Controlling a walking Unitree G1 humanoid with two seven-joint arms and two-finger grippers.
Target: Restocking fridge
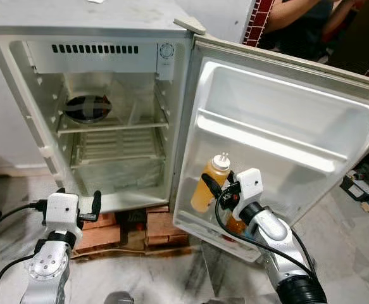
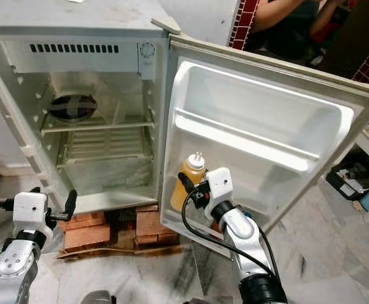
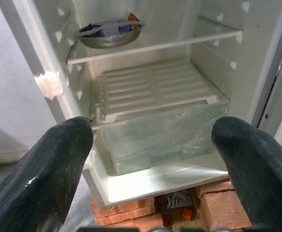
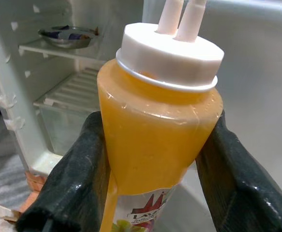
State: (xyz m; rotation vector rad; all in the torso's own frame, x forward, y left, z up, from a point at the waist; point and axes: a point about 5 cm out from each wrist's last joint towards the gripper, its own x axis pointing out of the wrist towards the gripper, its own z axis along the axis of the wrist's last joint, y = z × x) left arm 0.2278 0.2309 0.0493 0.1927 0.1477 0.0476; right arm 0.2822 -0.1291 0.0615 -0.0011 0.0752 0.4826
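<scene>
Right wrist view shows a soft translucent plastic squeeze bottle of orange-yellow sauce, with a flat white screw cap carrying two slim white nozzles and a printed label near its base; a drip of sauce runs down its glossy wall. The right pincer pinches this bottle, one matte black rubbery finger pressed flat on each side of the body below the cap.

Seen from the head, the bottle is held tilted in the air in front of the lower part of the small white fridge door, at the side nearest the hinge, with the silver right arm reaching in from below. The door liner is smooth white plastic with a rounded recess and one raised rail across it.

Inside the fridge cabinet, a shallow round steel bowl with dark contents rests on the upper clear shelf; below it lies a ribbed white plastic tray over a clear crisper drawer. The fridge sits on reddish bricks on a marbled grey floor.

The left pincer hovers in front of the fridge's lower edge, its black fingers spread wide apart and holding nothing.
</scene>
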